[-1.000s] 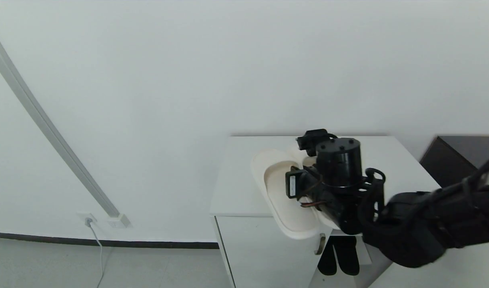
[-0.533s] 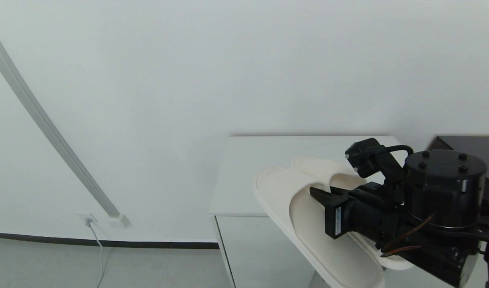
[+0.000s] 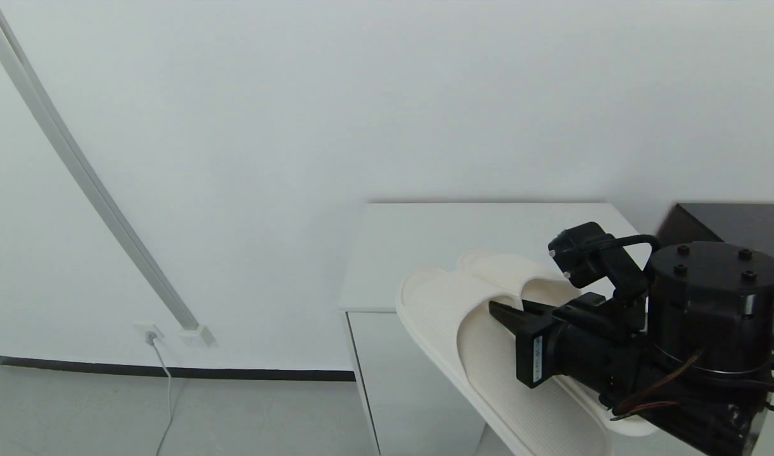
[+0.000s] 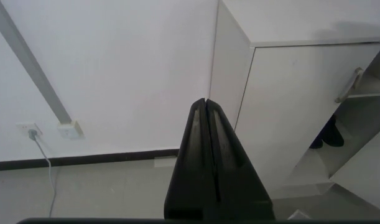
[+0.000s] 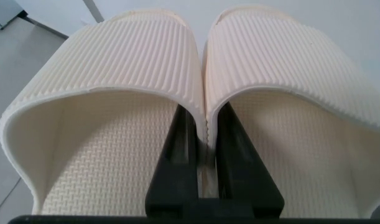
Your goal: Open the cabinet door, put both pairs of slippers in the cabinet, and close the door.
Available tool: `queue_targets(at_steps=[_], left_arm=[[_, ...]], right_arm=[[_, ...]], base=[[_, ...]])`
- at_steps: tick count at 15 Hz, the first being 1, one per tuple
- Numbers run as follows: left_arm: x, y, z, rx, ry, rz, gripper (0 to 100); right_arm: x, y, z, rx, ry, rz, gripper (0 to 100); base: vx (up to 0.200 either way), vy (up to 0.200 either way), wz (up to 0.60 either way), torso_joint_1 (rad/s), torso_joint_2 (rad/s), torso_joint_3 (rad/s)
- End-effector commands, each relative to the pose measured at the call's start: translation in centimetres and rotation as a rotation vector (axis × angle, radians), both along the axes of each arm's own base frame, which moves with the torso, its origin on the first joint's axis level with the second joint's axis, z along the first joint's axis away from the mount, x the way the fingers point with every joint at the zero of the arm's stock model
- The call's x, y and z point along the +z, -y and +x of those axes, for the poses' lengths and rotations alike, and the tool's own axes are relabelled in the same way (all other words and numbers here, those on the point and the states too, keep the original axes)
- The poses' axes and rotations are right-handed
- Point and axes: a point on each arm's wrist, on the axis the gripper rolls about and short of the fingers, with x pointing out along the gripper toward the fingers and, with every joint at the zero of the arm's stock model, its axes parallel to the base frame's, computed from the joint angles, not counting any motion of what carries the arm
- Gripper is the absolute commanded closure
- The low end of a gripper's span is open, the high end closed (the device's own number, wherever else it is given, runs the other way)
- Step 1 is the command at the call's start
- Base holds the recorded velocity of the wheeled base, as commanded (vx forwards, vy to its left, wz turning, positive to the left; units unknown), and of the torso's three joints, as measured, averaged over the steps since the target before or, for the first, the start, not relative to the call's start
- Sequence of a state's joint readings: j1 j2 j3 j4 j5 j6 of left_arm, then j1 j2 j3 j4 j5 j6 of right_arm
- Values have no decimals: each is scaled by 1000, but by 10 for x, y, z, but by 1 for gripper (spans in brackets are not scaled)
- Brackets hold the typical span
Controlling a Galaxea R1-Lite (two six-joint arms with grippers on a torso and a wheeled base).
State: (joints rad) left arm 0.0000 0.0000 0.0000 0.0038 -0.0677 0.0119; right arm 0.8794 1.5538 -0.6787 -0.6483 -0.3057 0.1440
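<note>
Right now the cream slippers [image 3: 469,329] hang in the air in the lower right of the head view, soles side by side and toes pointing toward the upper left. The right gripper [image 3: 500,308] holds them. In the right wrist view its fingers [image 5: 177,165] sit one inside each slipper and are clamped together on the two inner side walls where the pair [image 5: 134,81] meets. The pair hangs in front of the white cabinet [image 3: 463,240], apart from its bare top, and covers the right part of the cabinet front.

The left wrist view shows the cabinet [image 4: 230,74] from lower down. A door panel [image 4: 289,106] with a metal handle [image 4: 350,85] on its right edge takes up the middle. To the right of that handle the inside is open to view, and dark slippers [image 4: 327,134] stand on a shelf [image 4: 311,158] there. The left gripper [image 4: 206,107] hangs in the lower middle of that view, away from the cabinet, with its fingers pressed flat together and nothing between them.

Behind everything is a plain white wall [image 3: 298,114]. A grey rail [image 3: 76,164] slants down it from the upper left to a socket [image 3: 149,330], from which a cable [image 3: 166,392] drops to the floor [image 3: 76,418]. A black skirting strip [image 3: 171,372] runs along the foot of the wall. A dark piece of furniture [image 3: 729,218] stands at the right edge, just beside the cabinet.
</note>
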Motion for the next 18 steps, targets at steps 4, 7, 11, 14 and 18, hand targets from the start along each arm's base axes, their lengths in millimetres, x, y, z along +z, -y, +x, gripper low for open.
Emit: queue_targets(at_steps=[4, 7, 11, 14, 18], left_arm=[[0, 0, 0, 0, -1, 0, 100], [0, 0, 0, 0, -1, 0, 100], [0, 0, 0, 0, -1, 0, 100], [0, 0, 0, 0, -1, 0, 100], [0, 0, 0, 0, -1, 0, 100]], right_arm=[[-2, -1, 0, 2, -4, -8, 100], [-3, -2, 0, 2, -5, -9, 100], [-2, -1, 0, 1, -4, -8, 100], [-3, 0, -1, 1, -5, -9, 100], [-4, -1, -1, 2, -6, -10, 100]], base=[[-200, 0, 0, 4, 0, 0], [0, 0, 0, 0, 0, 0], [0, 0, 0, 0, 0, 0], [0, 0, 0, 0, 0, 0], [0, -50, 0, 1, 1, 1]])
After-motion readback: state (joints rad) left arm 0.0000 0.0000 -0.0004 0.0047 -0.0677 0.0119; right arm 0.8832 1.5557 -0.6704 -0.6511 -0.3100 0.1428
